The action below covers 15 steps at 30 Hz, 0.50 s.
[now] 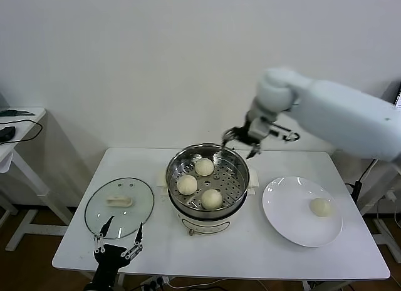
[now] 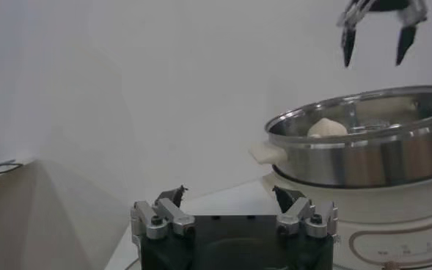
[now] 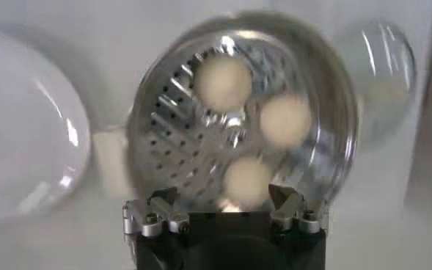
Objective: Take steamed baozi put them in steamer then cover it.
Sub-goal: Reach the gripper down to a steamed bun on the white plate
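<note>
The steamer [image 1: 233, 184] stands mid-table, uncovered, with three baozi in it [image 1: 204, 166] [image 1: 187, 184] [image 1: 212, 198]. A fourth baozi [image 1: 321, 207] lies on the white plate [image 1: 288, 219] to the right. My right gripper [image 1: 242, 141] hangs open and empty above the steamer's far rim. In the right wrist view it [image 3: 224, 198] looks straight down on the steamer [image 3: 171, 125] and its buns. My left gripper [image 1: 119, 238] waits open and empty at the table's front edge, beside the lid. From the left wrist view [image 2: 228, 196] the steamer [image 2: 362, 158] shows side-on.
The clear glass lid [image 1: 119, 206] with a cream handle lies flat on the table left of the steamer. A white wall stands close behind the table. A small side table [image 1: 19, 125] with cables is at the far left.
</note>
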Motion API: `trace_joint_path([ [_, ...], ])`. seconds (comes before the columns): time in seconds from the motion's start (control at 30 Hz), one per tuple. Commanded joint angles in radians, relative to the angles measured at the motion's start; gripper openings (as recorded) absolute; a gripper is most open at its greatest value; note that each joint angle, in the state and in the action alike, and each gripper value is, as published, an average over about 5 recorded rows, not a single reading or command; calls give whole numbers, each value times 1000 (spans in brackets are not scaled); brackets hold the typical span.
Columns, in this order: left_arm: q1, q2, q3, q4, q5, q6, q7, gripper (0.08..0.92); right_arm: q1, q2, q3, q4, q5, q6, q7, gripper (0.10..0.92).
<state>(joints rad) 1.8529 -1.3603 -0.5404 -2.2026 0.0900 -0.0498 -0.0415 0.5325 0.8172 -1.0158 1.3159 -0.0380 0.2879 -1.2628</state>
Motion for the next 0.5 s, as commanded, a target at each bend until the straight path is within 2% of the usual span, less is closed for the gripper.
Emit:
trace_joint_path([
  [0.03, 1, -1, 1, -7, 0, 1, 3, 823, -138, -212, 88, -296, 61, -328, -56, 823],
  [0.23, 3, -1, -8, -13, -3, 5, 11, 823, -324, -227, 180, -371, -51, -309, -41, 823],
  [0.5, 8, -3, -13, -13, -3, 6, 9, 823, -496, -212, 259, -394, -88, -300, 7, 823],
])
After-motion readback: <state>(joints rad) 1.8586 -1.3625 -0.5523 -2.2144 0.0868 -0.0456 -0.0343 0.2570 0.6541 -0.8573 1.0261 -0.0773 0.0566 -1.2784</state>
